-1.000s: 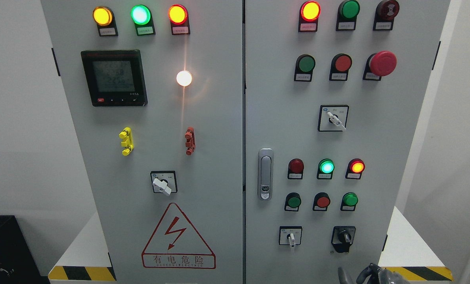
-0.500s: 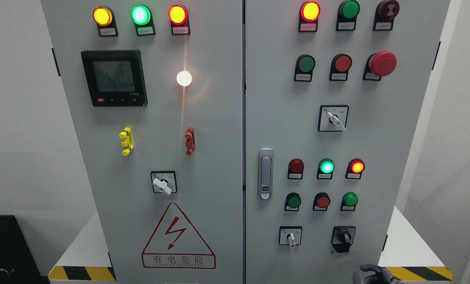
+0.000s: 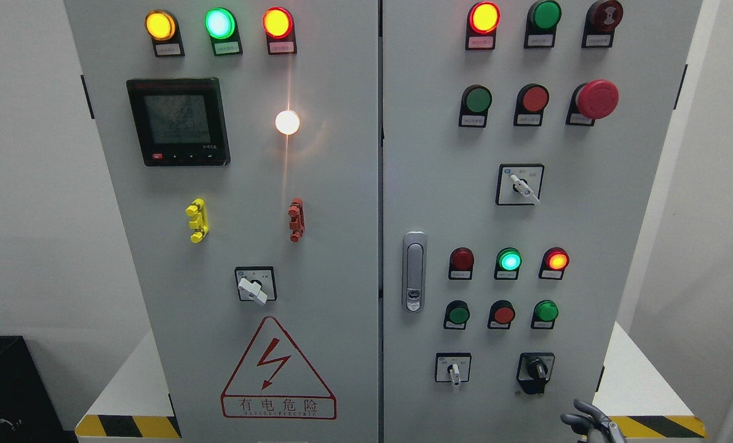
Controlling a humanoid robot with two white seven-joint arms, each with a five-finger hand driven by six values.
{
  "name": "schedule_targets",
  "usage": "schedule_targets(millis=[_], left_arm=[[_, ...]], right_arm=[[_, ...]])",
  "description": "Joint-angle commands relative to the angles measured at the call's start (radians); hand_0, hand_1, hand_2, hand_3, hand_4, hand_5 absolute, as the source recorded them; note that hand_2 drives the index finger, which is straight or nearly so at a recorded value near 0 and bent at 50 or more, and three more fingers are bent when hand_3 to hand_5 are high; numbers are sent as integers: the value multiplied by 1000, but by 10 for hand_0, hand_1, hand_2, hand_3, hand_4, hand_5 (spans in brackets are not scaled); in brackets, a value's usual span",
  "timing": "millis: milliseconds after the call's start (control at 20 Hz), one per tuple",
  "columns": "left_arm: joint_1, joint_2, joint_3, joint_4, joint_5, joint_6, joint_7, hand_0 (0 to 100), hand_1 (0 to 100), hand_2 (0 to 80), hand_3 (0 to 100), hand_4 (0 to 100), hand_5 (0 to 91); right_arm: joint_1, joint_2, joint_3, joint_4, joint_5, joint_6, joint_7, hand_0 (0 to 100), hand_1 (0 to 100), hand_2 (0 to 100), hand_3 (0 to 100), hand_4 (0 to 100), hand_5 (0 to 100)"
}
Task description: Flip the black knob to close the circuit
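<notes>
One view only: head cam, looking straight on at the tall grey metal two-door control cabinet (image 3: 317,184), slightly downward, close enough that the doors fill most of the frame. Cabinet top cropped; white plinth with yellow-black hazard stripe (image 3: 126,426) shows at bottom. White walls visible both sides. Vertical door seam sits approx. frame centre. No 2nd view, so no overlap.

Inside an industrial electrical test or training room, before a grey two-door control cabinet (image 3: 342,184) studded with lit indicator lamps (image 3: 219,23), push buttons (image 3: 477,98), rotary switches (image 3: 519,184) and a digital meter (image 3: 178,121). Marked with a red high-voltage warning triangle (image 3: 278,369) and set on a hazard-striped plinth (image 3: 126,426) against plain white walls (image 3: 28,184).
</notes>
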Motion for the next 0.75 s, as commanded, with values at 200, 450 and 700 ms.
schedule_targets(millis=[200,450,700], left_arm=[[21,0,0,-23,0,-1,0,120,556,0,0,0,0],[21,0,0,-23,0,-1,0,120,556,0,0,0,0],[21,0,0,-23,0,-1,0,120,556,0,0,0,0]], right_arm=[[65,-3,23,52,-171,-110,30,0,0,52,179,146,34],[65,-3,31,61,-171,-117,31,0,0,24,139,123,21],[65,-3,34,63,-172,-117,36,0,0,0,114,108,10]])
